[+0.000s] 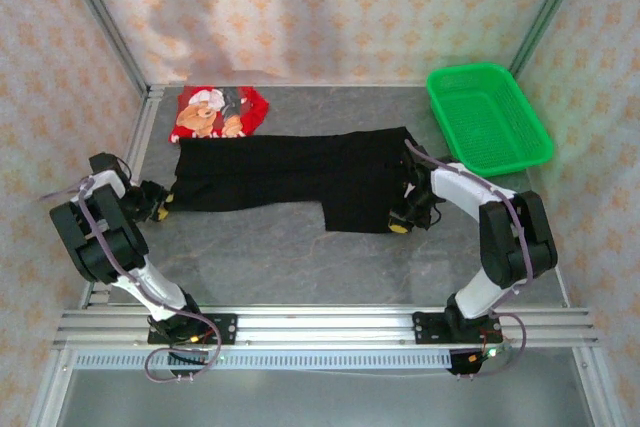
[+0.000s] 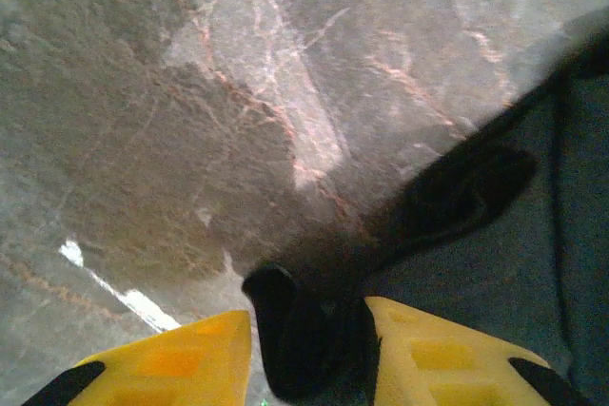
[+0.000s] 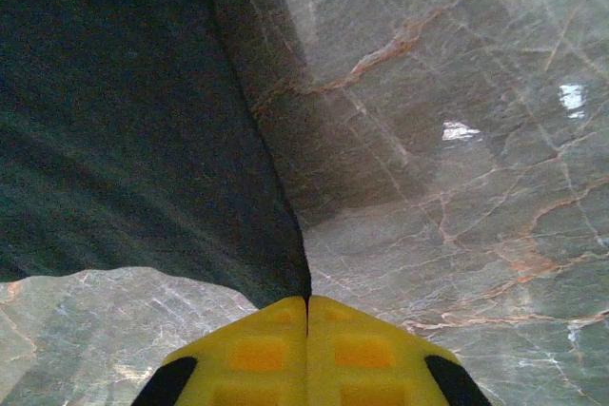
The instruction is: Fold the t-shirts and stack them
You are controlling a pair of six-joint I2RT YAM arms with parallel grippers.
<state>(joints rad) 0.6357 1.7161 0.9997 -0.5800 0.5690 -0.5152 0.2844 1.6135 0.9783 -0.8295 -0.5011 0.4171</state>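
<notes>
Grey marbled tabletop (image 1: pixel 300 267) — black t-shirt (image 1: pixel 290 182) spread across it, red t-shirt (image 1: pixel 220 112) behind; left gripper (image 2: pixel 306 316) still part open at the black cloth's bunched edge, right gripper (image 3: pixel 306 303) clamped on a corner — close the left, then lift both evenly, cloth taut.

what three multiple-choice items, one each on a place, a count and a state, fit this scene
1. Where is the small red printed cloth t-shirt? A in the green plastic mesh basket; B far left on the grey marbled table; C draped over the near edge.
2. How many t-shirts lie out? A one; B four; C two.
3. The right gripper is: A shut on the large black cloth t-shirt; B wide open; C gripping the basket.
Answers: B, it lies far left, away from the basket; C, one red and one black; A, its fingers meet on the black edge.
</notes>
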